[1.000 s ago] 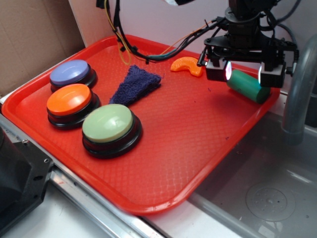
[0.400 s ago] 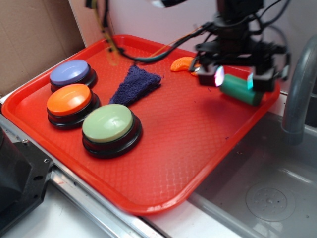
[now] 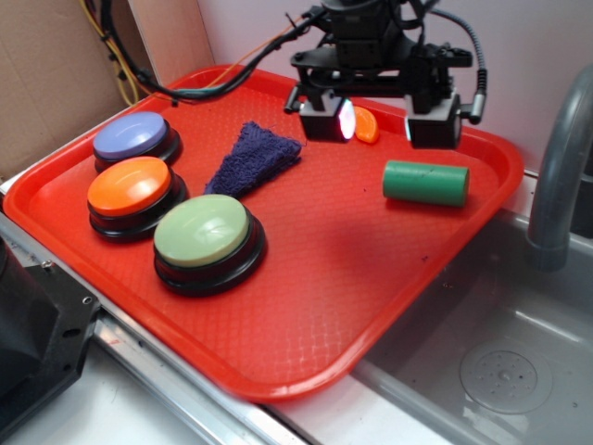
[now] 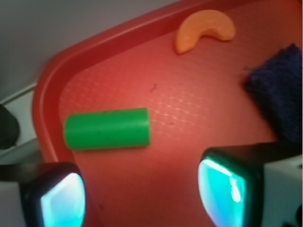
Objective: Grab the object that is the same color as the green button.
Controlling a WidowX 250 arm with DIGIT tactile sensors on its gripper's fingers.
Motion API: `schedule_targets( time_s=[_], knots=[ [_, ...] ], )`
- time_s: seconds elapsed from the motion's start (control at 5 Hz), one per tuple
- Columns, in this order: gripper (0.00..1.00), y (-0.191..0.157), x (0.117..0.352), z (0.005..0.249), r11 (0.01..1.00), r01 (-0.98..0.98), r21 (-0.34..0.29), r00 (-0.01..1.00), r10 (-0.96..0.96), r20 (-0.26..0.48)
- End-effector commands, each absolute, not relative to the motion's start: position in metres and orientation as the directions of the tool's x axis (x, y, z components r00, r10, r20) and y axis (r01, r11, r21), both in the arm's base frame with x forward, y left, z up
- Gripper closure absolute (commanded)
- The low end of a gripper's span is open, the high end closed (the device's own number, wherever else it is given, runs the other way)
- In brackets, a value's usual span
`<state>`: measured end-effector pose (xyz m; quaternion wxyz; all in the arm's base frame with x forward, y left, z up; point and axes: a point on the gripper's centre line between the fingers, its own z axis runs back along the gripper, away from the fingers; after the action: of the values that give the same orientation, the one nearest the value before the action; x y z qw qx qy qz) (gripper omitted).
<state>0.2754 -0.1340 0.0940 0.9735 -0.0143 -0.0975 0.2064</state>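
Hovering above the far side of the textured red plastic tray (image 3: 306,315), the gripper (image 3: 384,119) is spreading its two blocky fingers wide apart and gripping nothing. The matte green cylinder (image 3: 426,183) is lying on its side on the tray near the right rim, just in front of the gripper and apart from it. An orange crescent slice (image 4: 204,29) and a nubbly dark blue cloth (image 3: 253,159) are resting nearby. The domed pale-green button (image 3: 204,234) is sitting at the near left.

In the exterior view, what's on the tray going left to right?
Lavender button and orange button → green button → blue cloth → orange slice → green cylinder.
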Motion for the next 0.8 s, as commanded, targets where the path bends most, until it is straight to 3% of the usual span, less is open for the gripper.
schedule_targets(
  time_s=[0.0, 0.2, 0.4, 0.6],
  knots=[
    [0.0, -0.132, 0.313, 0.115, 0.986, -0.017, -0.163, 0.919, 0.08, 0.387],
    [0.0, -0.124, 0.309, 0.112, 0.969, 0.232, -0.089, 0.893, -0.176, 0.414],
    [0.0, -0.123, 0.283, 0.112, 0.877, 0.459, -0.143, 0.839, -0.376, 0.393],
    [0.0, -0.121, 0.274, 0.111, 0.747, 0.656, -0.109, 0.743, -0.612, 0.27]
  ],
)
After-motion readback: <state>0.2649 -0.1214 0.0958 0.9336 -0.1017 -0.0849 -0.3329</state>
